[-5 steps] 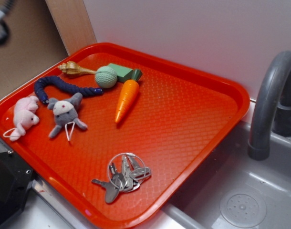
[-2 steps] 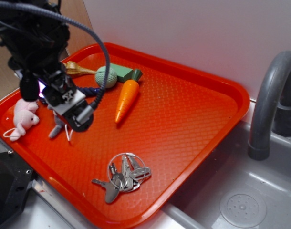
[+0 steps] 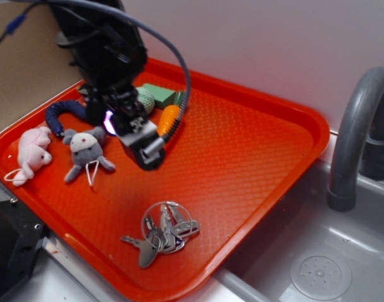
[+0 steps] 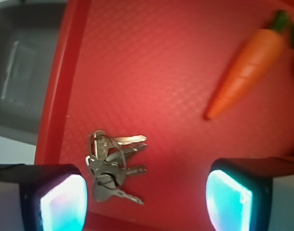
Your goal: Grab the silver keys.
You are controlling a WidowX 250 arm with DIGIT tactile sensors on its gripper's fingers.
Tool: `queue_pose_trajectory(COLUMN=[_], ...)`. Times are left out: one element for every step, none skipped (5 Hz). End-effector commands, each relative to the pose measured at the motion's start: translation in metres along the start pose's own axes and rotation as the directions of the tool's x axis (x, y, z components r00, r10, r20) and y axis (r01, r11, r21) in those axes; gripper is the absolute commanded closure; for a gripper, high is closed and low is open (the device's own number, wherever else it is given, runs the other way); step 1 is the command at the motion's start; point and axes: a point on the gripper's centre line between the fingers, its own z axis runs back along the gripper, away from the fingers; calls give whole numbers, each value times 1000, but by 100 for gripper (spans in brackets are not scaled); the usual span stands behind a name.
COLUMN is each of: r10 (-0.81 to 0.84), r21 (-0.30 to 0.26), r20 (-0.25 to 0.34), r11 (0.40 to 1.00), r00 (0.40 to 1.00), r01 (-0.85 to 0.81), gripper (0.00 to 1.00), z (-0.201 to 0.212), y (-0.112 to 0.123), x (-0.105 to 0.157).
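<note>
Keys [image 4: 111, 166] lie on the red tray [image 3: 255, 157] below and ahead of the released, empty pincer [image 3: 145, 150], nearer its left pad in the wrist view, so centring over the bunch before lowering should let both pads straddle it.

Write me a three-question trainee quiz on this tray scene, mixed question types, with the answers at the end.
1. True or false: the gripper is closed on the silver keys.
2. Multiple choice: the keys lie (A) near the tray edge that borders the sink, (B) beside the pink plush toy, (C) on top of the carrot.
3. In the wrist view, which toy lies up and to the right of the keys?

Key: 1. False, the fingers are spread and the keys lie untouched on the tray. 2. A. 3. The carrot.
</note>
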Motion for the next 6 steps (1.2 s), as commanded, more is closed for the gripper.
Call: queue_pose_trajectory(r10=[-70,-98,-116,-140,-151,-171], r21=[-105,-164,-194,-239,-294,-255], r20=[-179,-250,-243,-218,-193,-184], r11=[993,985,979,967,952,959], r00=[981,963,963,966,969,968], r01=[52,57,69,86,90,121], gripper=[0,0,0,0,0,0], z=[-35,-39,-43,-42,-46,-53], y=[4,6,4,-1,-7,-22], x=[3,-12,-20,-20,-21,-22])
